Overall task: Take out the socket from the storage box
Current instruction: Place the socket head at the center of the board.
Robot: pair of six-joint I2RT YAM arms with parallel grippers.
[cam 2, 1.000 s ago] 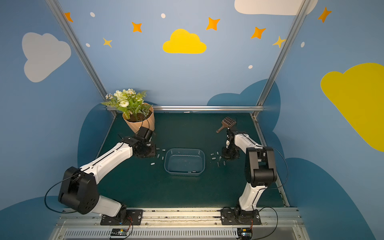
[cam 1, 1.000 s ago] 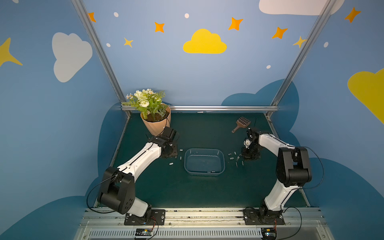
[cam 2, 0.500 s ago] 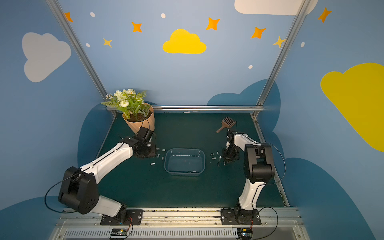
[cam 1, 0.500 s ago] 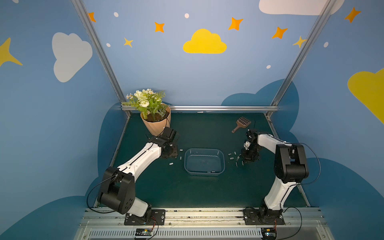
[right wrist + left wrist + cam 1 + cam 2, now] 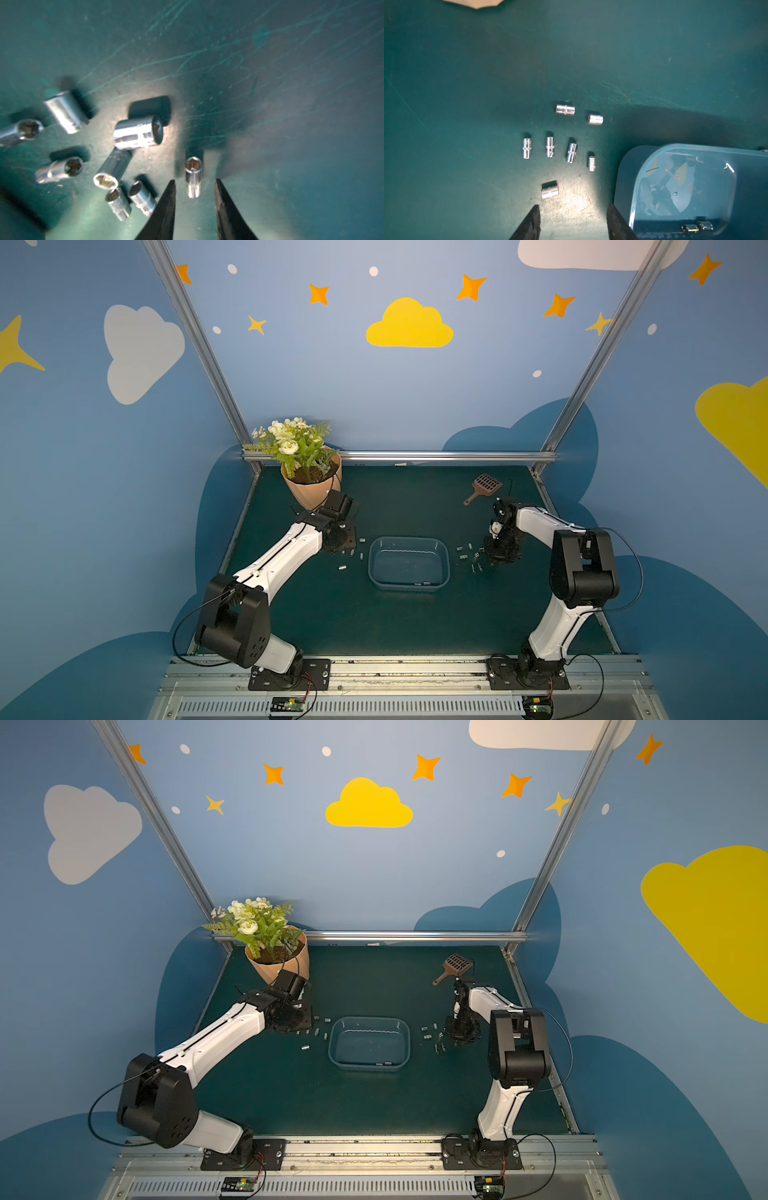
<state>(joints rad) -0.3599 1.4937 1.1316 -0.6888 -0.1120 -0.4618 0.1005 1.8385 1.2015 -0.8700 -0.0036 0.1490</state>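
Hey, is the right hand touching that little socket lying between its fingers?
Apart. The right wrist view shows bare mat between the socket and each finger of the right hand.

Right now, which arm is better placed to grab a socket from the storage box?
Left. The left gripper is open and empty beside the storage box, with the two sockets in its wrist view; the right gripper straddles a socket on the mat.
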